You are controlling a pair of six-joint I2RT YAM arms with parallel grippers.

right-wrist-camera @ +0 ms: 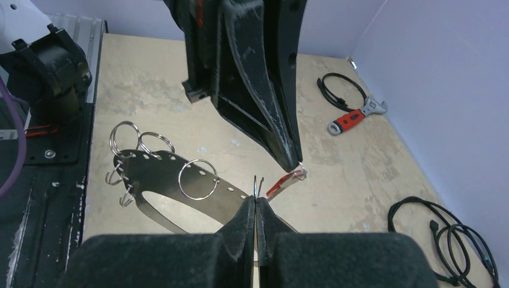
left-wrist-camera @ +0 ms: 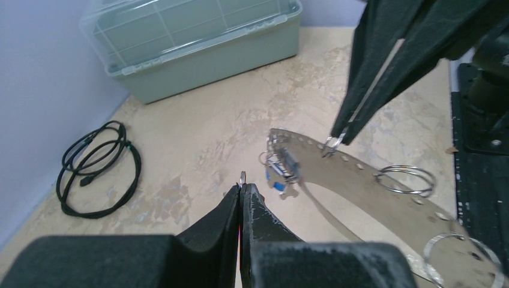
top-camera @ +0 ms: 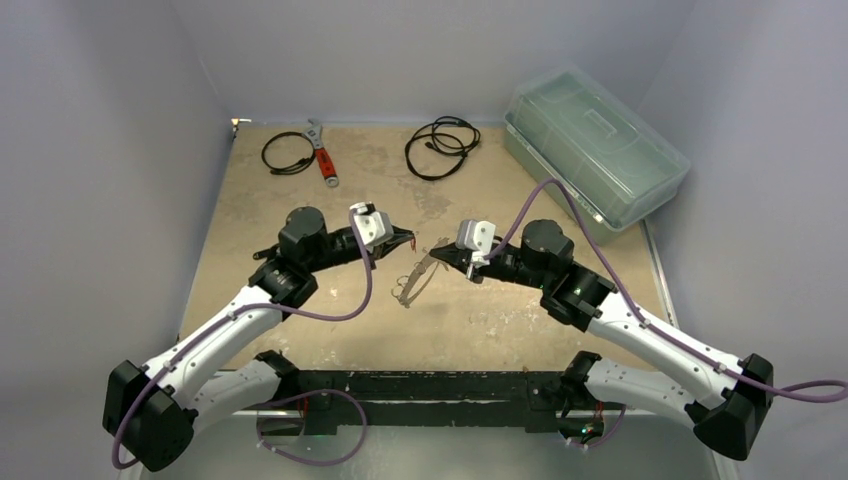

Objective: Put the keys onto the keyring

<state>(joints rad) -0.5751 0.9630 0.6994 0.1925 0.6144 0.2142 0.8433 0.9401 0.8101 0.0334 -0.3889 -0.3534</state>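
The keyring [right-wrist-camera: 157, 175], a flat holed metal loop carrying several split rings [right-wrist-camera: 198, 179] and a blue key [left-wrist-camera: 282, 174], is over the middle of the surface [top-camera: 500, 320], between the arms. Its edge is pinched in the closed right claw [left-wrist-camera: 334, 139]. Just beside it, the left claw [right-wrist-camera: 295, 166] is closed on a red key [right-wrist-camera: 280, 185], whose small ring pokes past the fingertips. The claw tips are near each other but apart. Along the far edge lie a wrench [top-camera: 322, 155], cables [top-camera: 440, 147] and a box [top-camera: 595, 140].
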